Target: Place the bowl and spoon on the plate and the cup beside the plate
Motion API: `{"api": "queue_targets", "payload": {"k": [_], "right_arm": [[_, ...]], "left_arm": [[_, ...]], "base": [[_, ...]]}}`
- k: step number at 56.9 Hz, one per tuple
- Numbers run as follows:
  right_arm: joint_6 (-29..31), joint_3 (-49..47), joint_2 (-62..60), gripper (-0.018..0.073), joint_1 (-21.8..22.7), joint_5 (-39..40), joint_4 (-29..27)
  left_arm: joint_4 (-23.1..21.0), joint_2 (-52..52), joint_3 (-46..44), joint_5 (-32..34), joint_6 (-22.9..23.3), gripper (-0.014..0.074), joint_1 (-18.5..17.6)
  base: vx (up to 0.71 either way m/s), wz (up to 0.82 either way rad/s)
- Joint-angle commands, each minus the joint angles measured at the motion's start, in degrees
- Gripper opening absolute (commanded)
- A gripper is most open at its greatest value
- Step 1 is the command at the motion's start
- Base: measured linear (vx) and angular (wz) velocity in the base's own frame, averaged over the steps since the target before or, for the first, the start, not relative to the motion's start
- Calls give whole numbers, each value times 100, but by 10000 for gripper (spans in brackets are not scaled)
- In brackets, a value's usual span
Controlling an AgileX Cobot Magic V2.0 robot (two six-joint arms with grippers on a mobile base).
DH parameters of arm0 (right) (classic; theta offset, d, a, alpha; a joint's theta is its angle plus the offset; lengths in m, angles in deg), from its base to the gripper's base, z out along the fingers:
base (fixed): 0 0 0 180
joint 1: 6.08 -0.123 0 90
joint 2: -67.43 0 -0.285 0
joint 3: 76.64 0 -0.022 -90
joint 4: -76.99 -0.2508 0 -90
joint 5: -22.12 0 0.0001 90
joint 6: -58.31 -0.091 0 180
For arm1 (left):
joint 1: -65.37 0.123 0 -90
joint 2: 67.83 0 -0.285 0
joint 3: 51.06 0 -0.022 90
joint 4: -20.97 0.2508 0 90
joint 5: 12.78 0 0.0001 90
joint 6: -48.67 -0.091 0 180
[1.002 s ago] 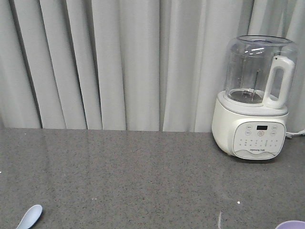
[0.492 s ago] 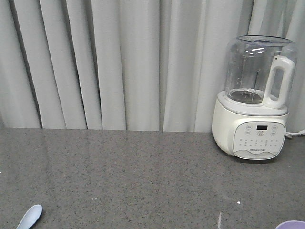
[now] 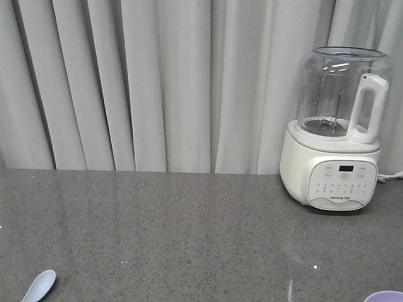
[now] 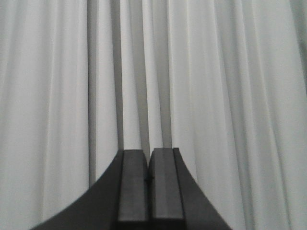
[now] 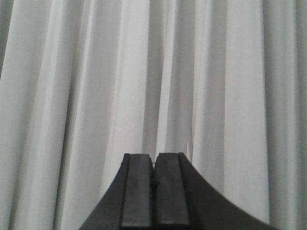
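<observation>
left pincer [image 4: 148,178] w/ its two dark fingers pressed together, nothing between them, pointing at the pale grey pleated curtain [image 3: 157,82]; right pincer [image 5: 154,181] likewise closed up on nothing, facing the same drapes; front view: pale blue spoon [image 3: 39,284] lies on the grey speckled tabletop [image 3: 189,233] at the bottom left edge, scoop end showing, handle cut off by the frame; only a sliver of the lavender bowl [image 3: 384,296] shows at the bottom right corner, well apart from the spoon; white blender [image 3: 334,132] w/ clear jug stands at the back right, near the curtain.
</observation>
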Motion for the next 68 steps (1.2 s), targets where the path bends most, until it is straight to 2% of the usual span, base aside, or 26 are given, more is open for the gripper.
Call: {"api": "queue_targets", "payload": {"k": [1,7,18,23,29,39,43,48,57,68], "right_arm": [[43,-595,680,-8,38,279,60],[23,-691,1099,-8,38,229,10],[28,-691,1360,6,38,-189,10],[42,-691,1360,58,38,-348,15],[50,-691,1360,177,38,-407,21],[50,-691,1360,510,38,-598,21],[50,-691,1360,618,38,-598,21],[50,-691,1360,705,38,-598,21],[45,-691,1360,706,38,-598,15],[-5,-691,1360,650,38,-693,10]], "left_arm": [[-14,854,-698,-99,-51,-6,-6],[-14,1478,-951,-458,-51,-6,-6],[-14,1805,-951,-505,-51,5,-6],[-14,1805,-951,-505,-51,43,-6],[-14,1805,-951,-558,-51,132,-6],[-14,1799,-951,-722,-111,400,-6],[-14,1799,-951,-746,-111,499,-6],[-14,1805,-951,-846,-105,584,-6],[-14,1962,-946,-1391,-133,596,-6],[-2,2770,-1367,-3041,-752,586,-6]], "base": [[0,0],[0,0],[0,0],[0,0],[0,0],[0,0],[0,0],[0,0],[0,0],[0,0]]}}
